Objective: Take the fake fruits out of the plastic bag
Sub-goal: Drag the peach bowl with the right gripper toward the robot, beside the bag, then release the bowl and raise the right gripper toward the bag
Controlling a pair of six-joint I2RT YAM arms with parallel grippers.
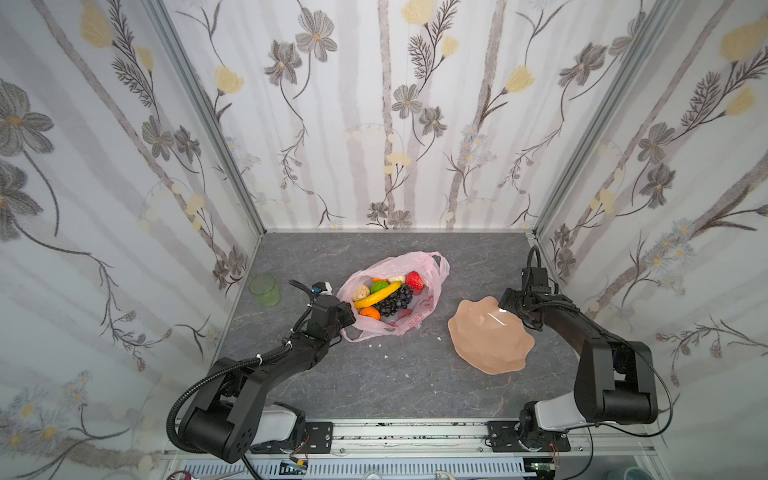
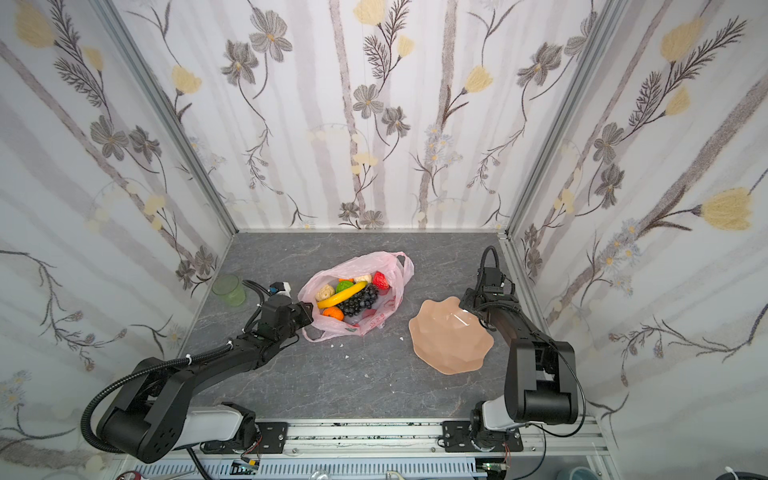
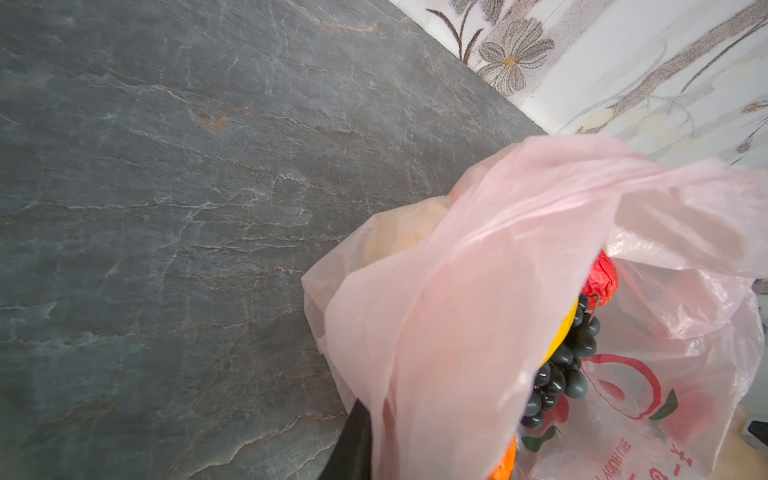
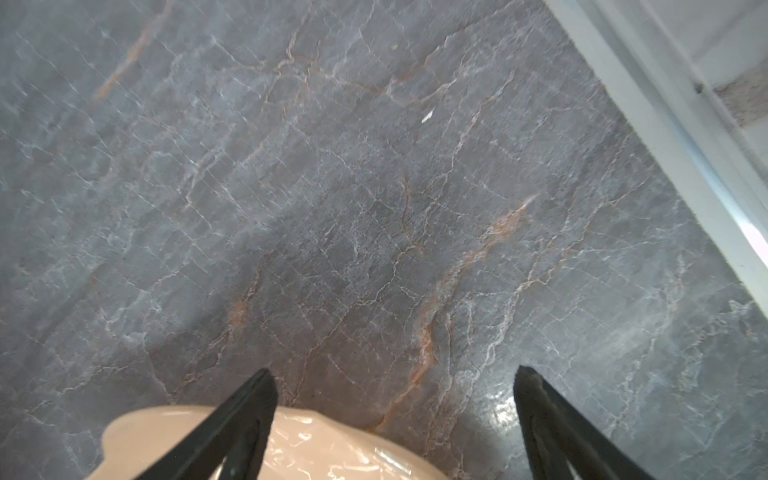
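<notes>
The pink plastic bag (image 1: 432, 266) (image 2: 395, 266) lies open on the grey table in both top views. The fake fruits sit inside it: a yellow banana (image 1: 378, 294), dark grapes (image 1: 395, 301), an orange (image 1: 370, 313), a red apple (image 1: 414, 280), a green fruit (image 1: 379, 286) and a beige pear (image 1: 360, 292). My left gripper (image 1: 351, 318) (image 3: 374, 436) is shut on the bag's near-left edge, and the pink film (image 3: 478, 270) drapes over it. Grapes (image 3: 569, 361) and the apple (image 3: 602, 282) show under the film. My right gripper (image 1: 505, 305) (image 4: 395, 378) is open and empty above the plate's far rim.
A peach wavy-edged plate (image 1: 490, 345) (image 4: 332, 449) lies right of the bag with nothing on it. A green translucent cup (image 1: 264, 289) stands at the far left near the wall. Small white crumbs (image 1: 376, 345) are scattered in front of the bag. Walls close three sides.
</notes>
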